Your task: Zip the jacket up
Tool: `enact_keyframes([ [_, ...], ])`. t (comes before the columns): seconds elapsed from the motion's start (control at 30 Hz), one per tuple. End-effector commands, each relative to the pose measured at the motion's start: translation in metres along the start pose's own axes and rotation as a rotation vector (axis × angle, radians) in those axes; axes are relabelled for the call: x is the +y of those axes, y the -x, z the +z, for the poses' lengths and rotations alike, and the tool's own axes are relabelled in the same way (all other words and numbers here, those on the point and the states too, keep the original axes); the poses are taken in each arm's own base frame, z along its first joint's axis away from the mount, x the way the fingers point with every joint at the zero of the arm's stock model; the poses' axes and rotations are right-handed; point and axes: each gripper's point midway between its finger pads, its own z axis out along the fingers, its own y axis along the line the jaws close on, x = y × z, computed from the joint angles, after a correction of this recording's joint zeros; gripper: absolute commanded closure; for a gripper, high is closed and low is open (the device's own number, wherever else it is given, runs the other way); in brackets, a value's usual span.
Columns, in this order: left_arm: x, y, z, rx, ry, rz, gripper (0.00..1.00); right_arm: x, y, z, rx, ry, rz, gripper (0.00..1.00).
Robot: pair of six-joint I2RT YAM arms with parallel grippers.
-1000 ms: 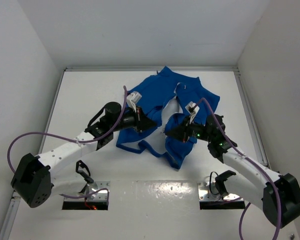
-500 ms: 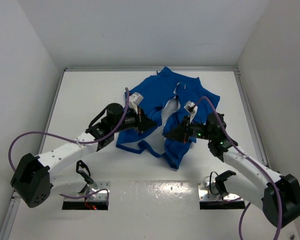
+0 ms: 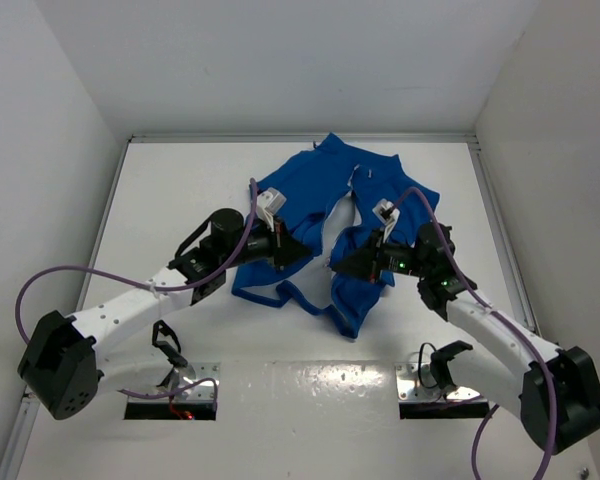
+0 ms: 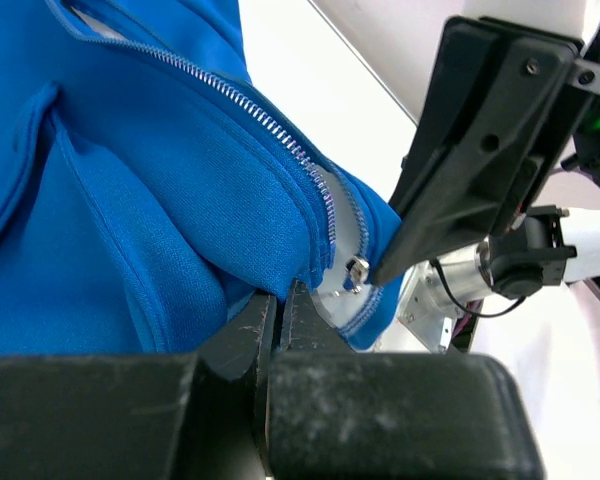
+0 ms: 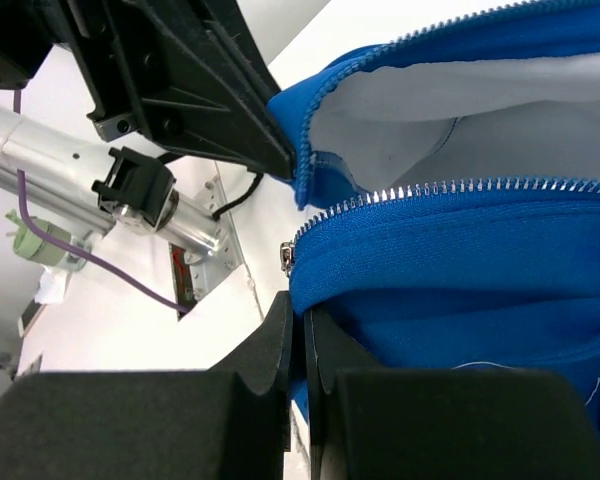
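The bright blue jacket [image 3: 325, 215] lies open at the table's middle, with its white lining showing between the front panels. My left gripper [image 3: 307, 252] is shut on the lower corner of the jacket's left front edge [image 4: 130, 230], beside its silver zipper teeth [image 4: 280, 130]. My right gripper [image 3: 337, 270] is shut on the bottom corner of the right front panel [image 5: 460, 270], just under the small metal zipper slider [image 5: 287, 257]. The two held corners sit a few centimetres apart, lifted well off the table. The slider also shows in the left wrist view [image 4: 356, 270].
The white table [image 3: 180, 180] is boxed in by white walls at the left, back and right. A purple cable [image 3: 50, 280] loops beside the left arm. Two mounting plates [image 3: 435, 385] sit at the near edge.
The right gripper has shifted slightly right and up with its jacket corner. The left gripper has held nearly still, so the gap between the two corners has changed little.
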Motion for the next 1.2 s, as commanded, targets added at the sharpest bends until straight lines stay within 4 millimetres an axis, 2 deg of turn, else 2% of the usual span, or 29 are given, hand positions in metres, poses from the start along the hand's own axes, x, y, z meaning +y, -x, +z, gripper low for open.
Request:
enact_keyframes([
  [0.0, -0.021, 0.010, -0.006, -0.032, -0.080, 0.045, 1.00, 0.016, 0.032, 0.003, -0.064, 0.057, -0.073, 1.00],
  [0.4, -0.023, 0.015, -0.001, -0.055, -0.093, 0.026, 1.00, 0.016, 0.034, 0.007, -0.064, 0.061, -0.049, 1.00],
  [1.03, -0.027, 0.005, 0.007, -0.026, -0.110, 0.005, 1.00, 0.014, 0.036, 0.008, -0.068, 0.058, -0.054, 1.00],
  [1.07, -0.029, 0.010, 0.007, -0.041, -0.118, 0.012, 1.00, 0.014, 0.035, 0.008, -0.066, 0.060, -0.057, 1.00],
  [1.17, -0.029, 0.010, 0.007, -0.041, -0.118, 0.012, 1.00, 0.014, 0.035, 0.009, -0.067, 0.059, -0.059, 1.00],
])
